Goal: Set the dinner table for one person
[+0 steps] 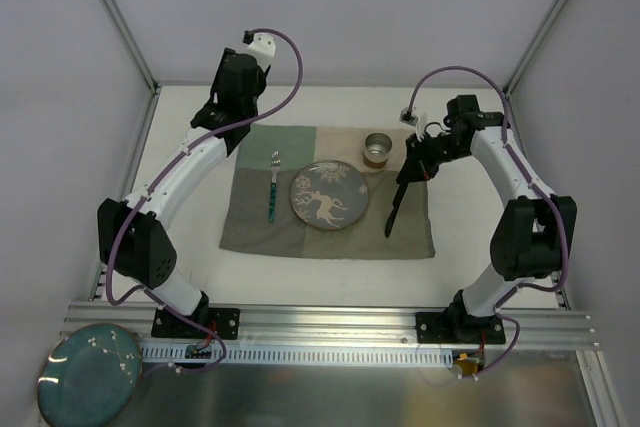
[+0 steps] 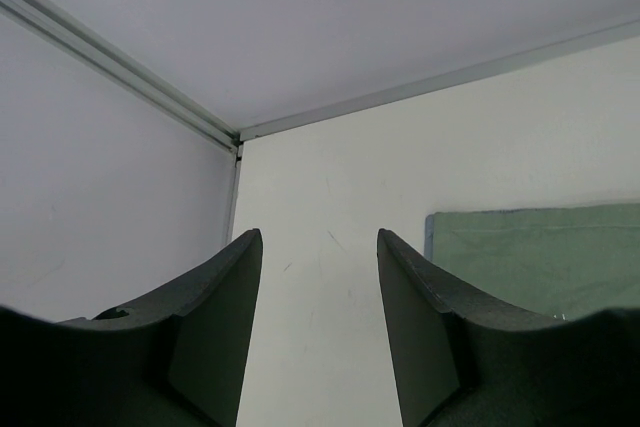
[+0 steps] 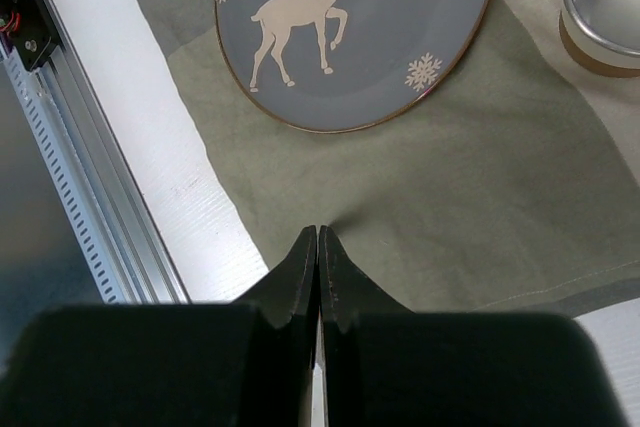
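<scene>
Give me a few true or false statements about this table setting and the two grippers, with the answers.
The fork lies on the mat left of the plate. True.
The metal cup stands on the plate. False: it stands on the mat beside it.
The right gripper is shut. True.
The left gripper holds the fork. False: it is open and empty.
</scene>
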Tool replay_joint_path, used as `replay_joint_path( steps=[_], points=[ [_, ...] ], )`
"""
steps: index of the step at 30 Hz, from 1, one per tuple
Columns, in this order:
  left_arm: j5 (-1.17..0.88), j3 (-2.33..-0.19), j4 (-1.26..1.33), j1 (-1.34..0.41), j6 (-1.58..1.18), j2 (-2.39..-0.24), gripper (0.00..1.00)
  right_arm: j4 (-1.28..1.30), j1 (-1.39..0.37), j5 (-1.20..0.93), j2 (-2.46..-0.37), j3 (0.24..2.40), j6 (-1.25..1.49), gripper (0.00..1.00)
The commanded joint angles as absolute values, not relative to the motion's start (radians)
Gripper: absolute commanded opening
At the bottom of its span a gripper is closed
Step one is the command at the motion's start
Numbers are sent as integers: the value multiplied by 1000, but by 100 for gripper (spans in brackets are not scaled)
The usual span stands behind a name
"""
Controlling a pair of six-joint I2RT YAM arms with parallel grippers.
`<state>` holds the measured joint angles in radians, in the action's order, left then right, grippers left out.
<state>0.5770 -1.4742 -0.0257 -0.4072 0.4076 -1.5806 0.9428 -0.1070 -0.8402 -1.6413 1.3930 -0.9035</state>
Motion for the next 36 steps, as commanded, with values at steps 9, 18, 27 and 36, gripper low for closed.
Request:
replay_joint_path(
  steps=[9, 18, 27, 36],
  points=[
    [589, -1500, -29, -390, 393, -1626, 50, 953, -77, -910, -1769, 1508, -977, 0],
    [592, -1529, -58, -387, 383, -1663, 50, 939, -72, -884, -1851, 1549, -994, 0],
    [580, -1526, -78, -370, 356, -1710, 49, 934, -48, -879, -1983, 1666, -999, 0],
    [569, -1560, -109, -354, 327, -1770, 47, 934, -34, -874, -2124, 1805, -976, 0]
  ],
)
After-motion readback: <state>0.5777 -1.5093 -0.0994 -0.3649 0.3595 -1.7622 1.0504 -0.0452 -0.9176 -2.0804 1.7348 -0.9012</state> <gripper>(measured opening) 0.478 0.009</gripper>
